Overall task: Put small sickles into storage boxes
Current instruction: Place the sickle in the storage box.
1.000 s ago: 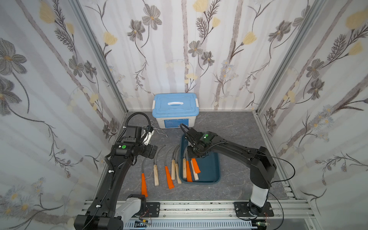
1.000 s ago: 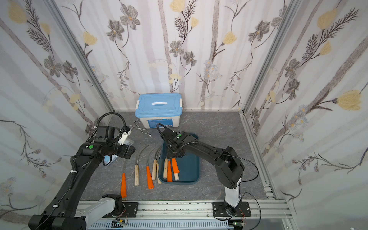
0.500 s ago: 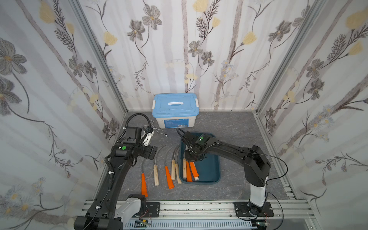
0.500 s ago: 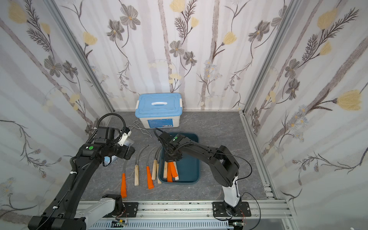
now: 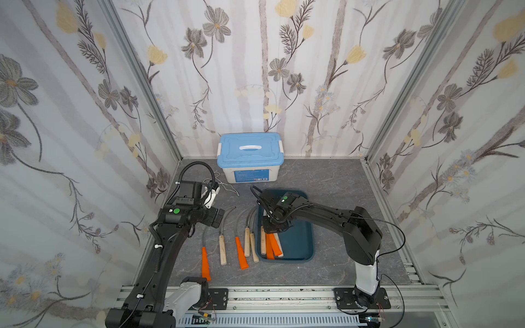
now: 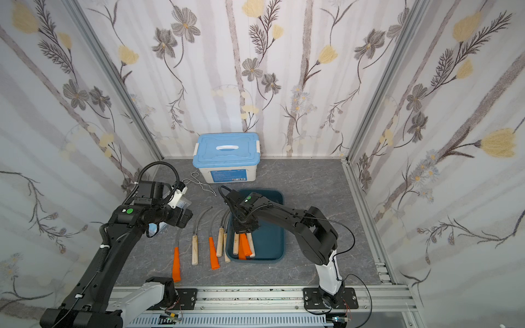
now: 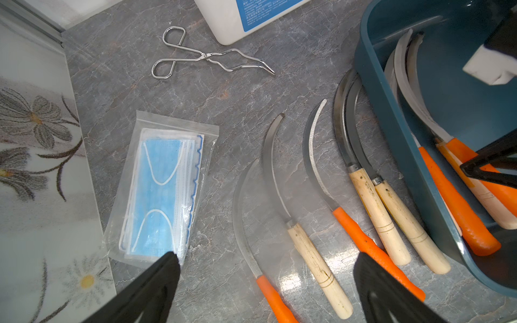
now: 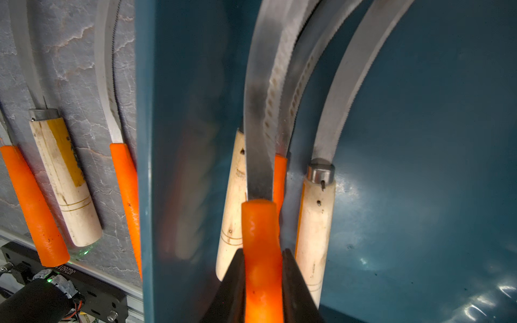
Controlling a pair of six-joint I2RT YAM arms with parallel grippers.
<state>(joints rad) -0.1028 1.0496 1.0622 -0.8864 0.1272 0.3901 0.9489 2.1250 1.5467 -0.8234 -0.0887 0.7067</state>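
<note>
The right jaws are closed narrow on the orange tapered handle (image 8: 261,237) of one small sickle with a thin curved grey metal blade. It is inside the shallow dark teal plastic tray (image 5: 298,244), close to the wall on the robot's left. Its blade crosses over three other sickles lying in the tray, two with pale wooden handles (image 8: 314,223) and one orange. I cannot tell whether the gripped one is resting on them or just above.

The left jaws stand wide apart with nothing between them, hovering over the grey marbled counter (image 5: 326,181). Five more sickles (image 5: 241,252) lie there in a row just beside the tray, two orange-handled and three wooden.

So roughly four of nine are in, counting the one not yet let go; five are left. A white box with a light blue lid (image 5: 250,156), silvery wire tongs (image 7: 207,56) and a clear bag of blue face masks (image 7: 162,190) sit apart.
</note>
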